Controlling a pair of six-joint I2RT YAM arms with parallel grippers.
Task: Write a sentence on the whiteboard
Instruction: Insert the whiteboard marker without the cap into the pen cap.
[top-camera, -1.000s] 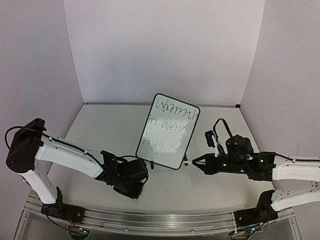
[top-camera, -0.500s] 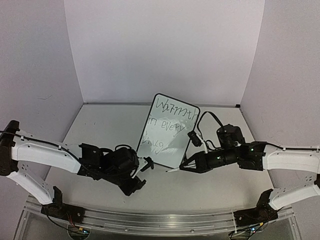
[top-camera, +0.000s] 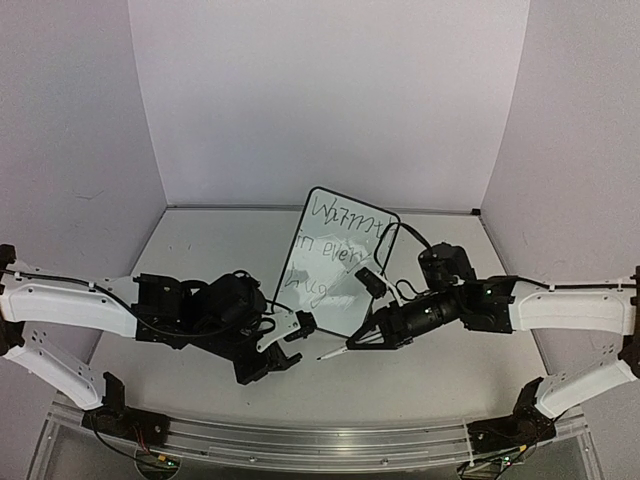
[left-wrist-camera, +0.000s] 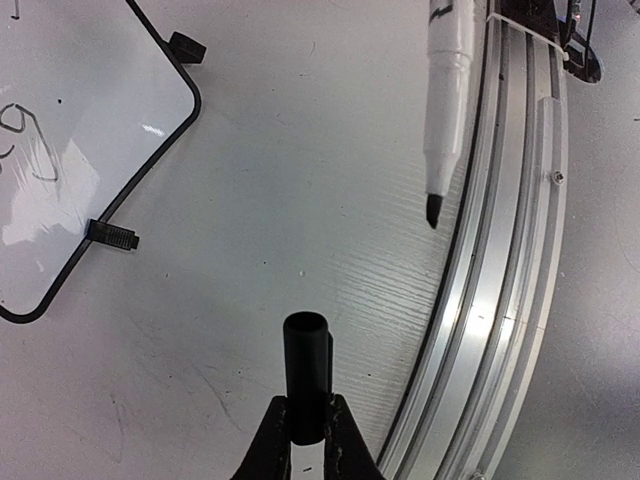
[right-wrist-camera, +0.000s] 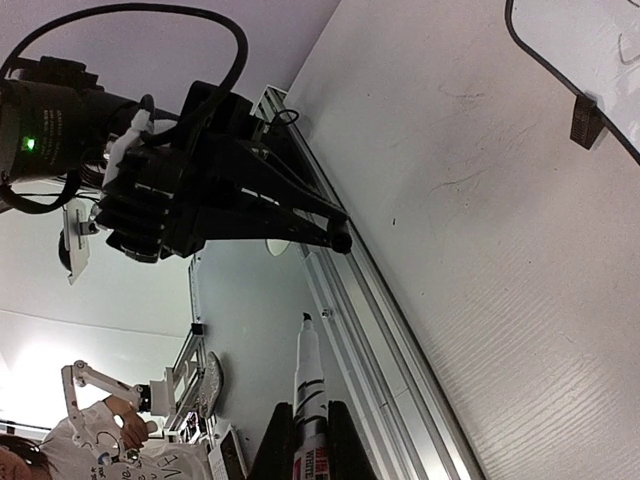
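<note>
Left arm (top-camera: 70, 300), right arm (top-camera: 575, 305): white link shells, black joints. Black cable (right-wrist-camera: 243, 48) loops over left wrist; green light (right-wrist-camera: 27, 143) there.

Whiteboard (top-camera: 338, 278) lay mid-table (top-camera: 200, 255); before it, cap (left-wrist-camera: 306, 375) in left gripper (left-wrist-camera: 308, 435) at left, marker (right-wrist-camera: 307, 390) in right gripper (right-wrist-camera: 305, 445) at right.
</note>
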